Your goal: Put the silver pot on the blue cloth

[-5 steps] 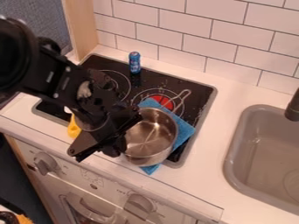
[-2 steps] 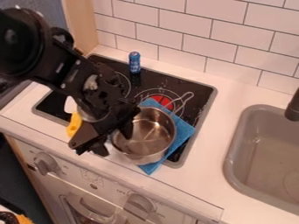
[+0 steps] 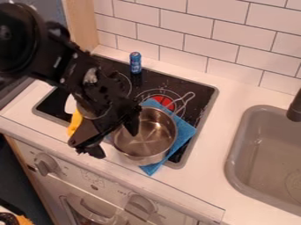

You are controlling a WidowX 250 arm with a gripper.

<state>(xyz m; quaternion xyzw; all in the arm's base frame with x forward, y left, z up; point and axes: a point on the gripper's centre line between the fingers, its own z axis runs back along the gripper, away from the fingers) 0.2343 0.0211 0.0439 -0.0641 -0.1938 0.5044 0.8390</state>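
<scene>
Pincer (image 3: pixel 116 143) open, fingers well apart, at the near left side of the silver pot (image 3: pixel 147 147). Right-hand finger is over the pot's mouth, left-hand one outside the wall. No clamp on the rim that I can see.

Pot is upright on the blue cloth (image 3: pixel 185 130), near right part of the stove (image 3: pixel 201 90), handle (image 3: pixel 187 97) pointing far right. Cloth pokes out at the far corner, along the right and at the near corner. Its left part is hidden by pot and pincer, so can't tell if the whole base is on it.

My read: placing is basically done; what's left is getting clear. Risks:

- Sideways exit. One finger is inside the rim line, so a pull to the left or near side would hook the wall and drag or tip the pot. Straight up first, then away.
- Closing too soon. Would pinch the wall again and lift or twist the pot on the way out.
- Cloth slip. It's loose fabric on smooth glass; any nudge on the pot could slide or bunch it, and the base could end up partly off.
- Swing to the far side. Blue can (image 3: pixel 136 62) stands upright at the far edge of the stove; a low arm could knock it over. Yellow thing (image 3: pixel 75 121) sits under the arm at the left, same worry.

If a nudge is needed, keep it light, low on the wall, towards the cloth's middle.
</scene>
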